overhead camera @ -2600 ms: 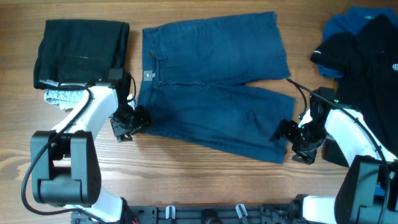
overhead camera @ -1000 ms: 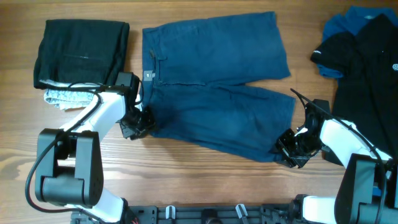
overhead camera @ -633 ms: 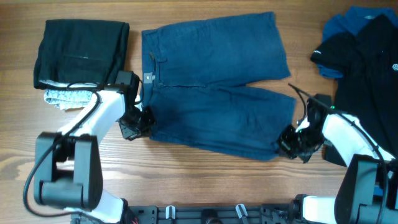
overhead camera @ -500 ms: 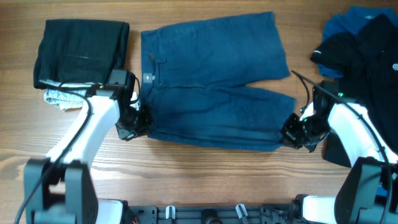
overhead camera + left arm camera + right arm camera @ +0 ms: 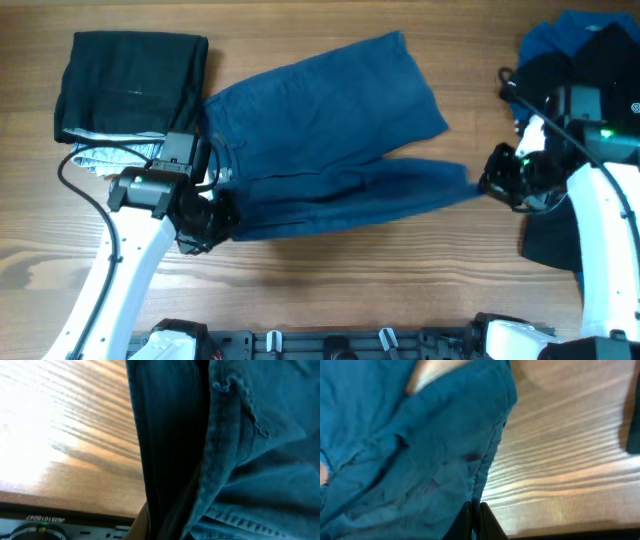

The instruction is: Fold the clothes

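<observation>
The wooden table (image 5: 400, 290) carries the navy shorts (image 5: 320, 140) across the middle of the overhead frame, their lower leg drawn taut. A heap of black and blue clothes (image 5: 590, 70) sits upper right and a folded black garment (image 5: 130, 85) upper left. The left claw (image 5: 207, 222) is clamped on the shorts' waistband end, and the right claw (image 5: 497, 180) is clamped on the leg hem.

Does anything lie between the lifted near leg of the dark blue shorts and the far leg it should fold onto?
Nothing visible does. The far leg of the dark navy fabric shorts lies bare; the folded black garment and the black-and-blue clothes pile sit beside it, not on it.
</observation>
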Controlling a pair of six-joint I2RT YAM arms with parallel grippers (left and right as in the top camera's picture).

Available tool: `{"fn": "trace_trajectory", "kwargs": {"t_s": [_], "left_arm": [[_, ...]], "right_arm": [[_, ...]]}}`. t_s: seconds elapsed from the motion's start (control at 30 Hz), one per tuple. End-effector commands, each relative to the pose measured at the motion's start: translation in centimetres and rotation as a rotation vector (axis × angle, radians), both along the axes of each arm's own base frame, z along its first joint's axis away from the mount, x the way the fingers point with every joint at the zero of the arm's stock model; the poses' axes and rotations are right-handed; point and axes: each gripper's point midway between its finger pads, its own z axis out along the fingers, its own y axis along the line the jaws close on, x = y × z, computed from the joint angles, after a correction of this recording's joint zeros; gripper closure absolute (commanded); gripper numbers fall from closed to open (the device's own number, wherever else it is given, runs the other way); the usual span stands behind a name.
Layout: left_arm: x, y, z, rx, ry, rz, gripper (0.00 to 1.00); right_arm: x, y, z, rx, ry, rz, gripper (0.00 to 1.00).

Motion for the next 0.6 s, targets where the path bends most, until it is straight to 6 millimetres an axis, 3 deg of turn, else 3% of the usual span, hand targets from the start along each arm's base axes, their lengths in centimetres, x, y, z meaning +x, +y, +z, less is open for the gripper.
{"fn": "trace_trajectory", "kwargs": {"t_s": [0.0, 0.1, 0.23, 0.33, 0.43, 0.57], "left_arm": [[2.6, 1.4, 1.7, 0.076, -0.116, 0.058, 0.96], [5.0, 1.9, 4.4, 0.096, -0.225, 0.084, 0.96], [8.3, 3.7, 7.8, 0.119, -0.378, 0.149, 0.96], [10.2, 4.7, 7.2, 0.171, -0.401, 0.171, 0.96], [12.0, 4.5, 5.5, 0.176, -0.378, 0.168, 0.96], [16.0, 4.6, 2.8, 0.197, -0.395, 0.178, 0.96]], "right_arm": [[3.3, -1.7, 2.9, -0.087, -0.104, 0.026, 0.96], [6.0, -1.0, 4.4, -0.092, -0.154, 0.077, 0.96], [11.2, 1.8, 5.2, -0.102, -0.253, 0.193, 0.96], [15.4, 3.2, 5.5, -0.111, -0.386, 0.223, 0.96], [18.1, 3.8, 5.4, -0.113, -0.462, 0.230, 0.96], [20.9, 5.2, 4.0, -0.094, -0.511, 0.258, 0.96]]}}
